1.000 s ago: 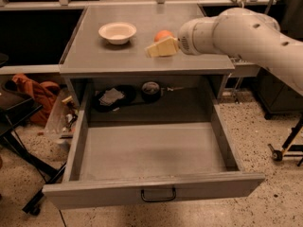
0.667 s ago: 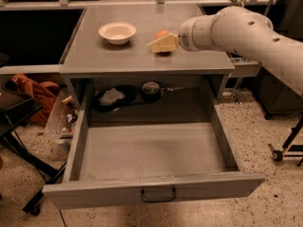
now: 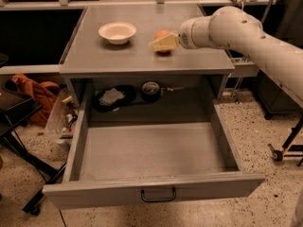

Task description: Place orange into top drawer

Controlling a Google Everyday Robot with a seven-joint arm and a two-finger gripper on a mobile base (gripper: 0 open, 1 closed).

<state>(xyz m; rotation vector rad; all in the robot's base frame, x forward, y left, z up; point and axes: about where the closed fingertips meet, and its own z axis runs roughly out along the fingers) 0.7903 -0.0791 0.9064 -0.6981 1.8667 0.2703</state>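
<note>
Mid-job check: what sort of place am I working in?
Likely a lab or workshop: a grey metal cabinet with its top drawer open, speckled hard floor, a wheeled stand. The gripper is at the orange on the cabinet top.

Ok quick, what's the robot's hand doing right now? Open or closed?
Gripper: right at the orange on the tabletop, behind the open top drawer; cannot tell if it is open, shut or holding the orange.

Claw (image 3: pixel 162 43) ahead of outstretched arm (image 3: pixel 246 34)
</note>
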